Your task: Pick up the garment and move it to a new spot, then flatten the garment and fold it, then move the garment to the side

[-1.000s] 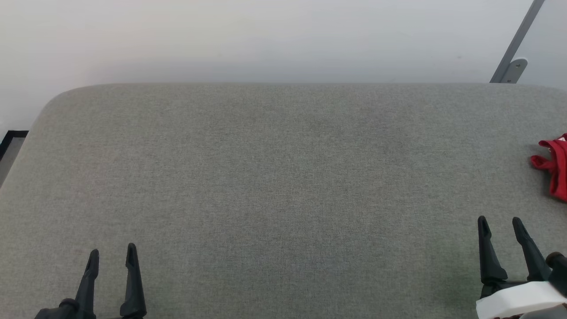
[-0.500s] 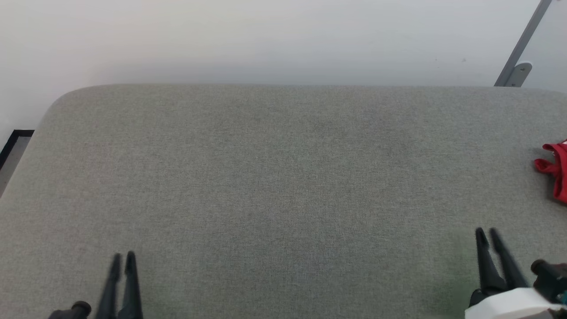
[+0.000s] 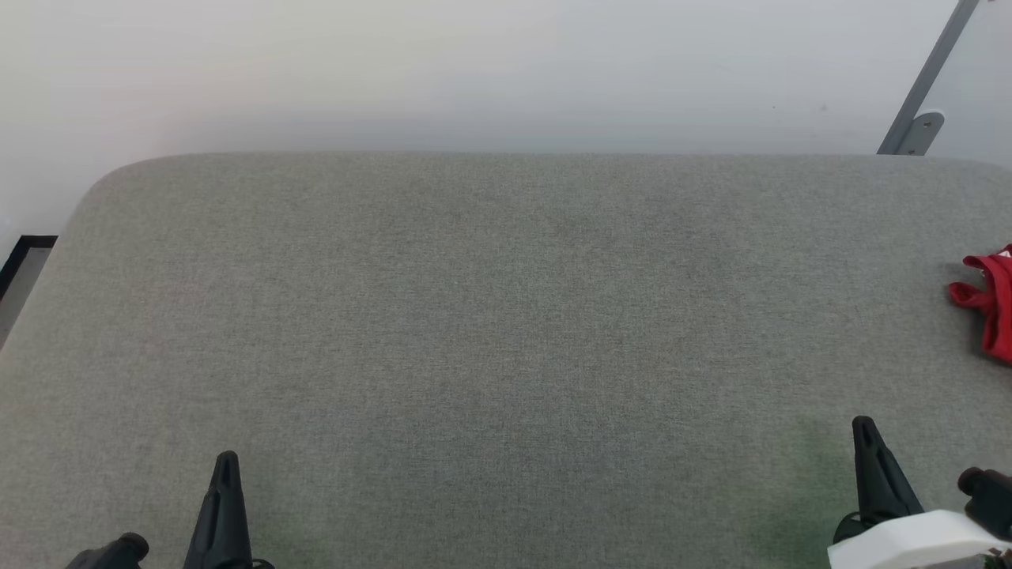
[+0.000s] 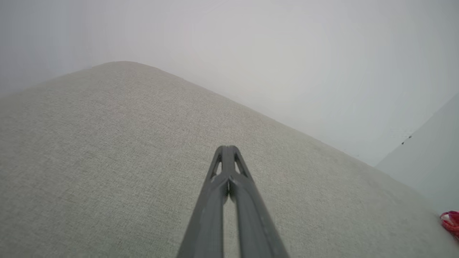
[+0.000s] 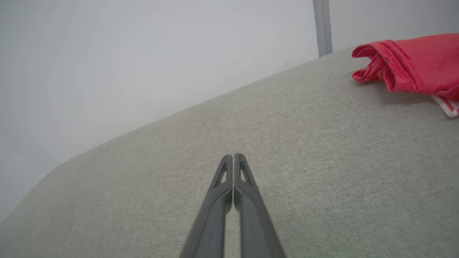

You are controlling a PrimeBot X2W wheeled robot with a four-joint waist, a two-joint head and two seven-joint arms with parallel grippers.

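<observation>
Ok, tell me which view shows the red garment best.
The right wrist view: the garment lies bunched on the grey surface, red folds and a striped edge plain. The head view cuts it off at the right edge; the left wrist view catches a red bit at lower right.

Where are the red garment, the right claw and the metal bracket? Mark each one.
garment (image 5: pixel 412 64), right wrist view, on its bunched red cloth
right claw (image 5: pixel 233 157), right wrist view, at its shut tips
metal bracket (image 3: pixel 921 126), head view, on its rounded plate

The garment (image 3: pixel 992 304) lay crumpled, red with a white-striped trim edge showing, far right on the grey worktop (image 3: pixel 506 316).
</observation>
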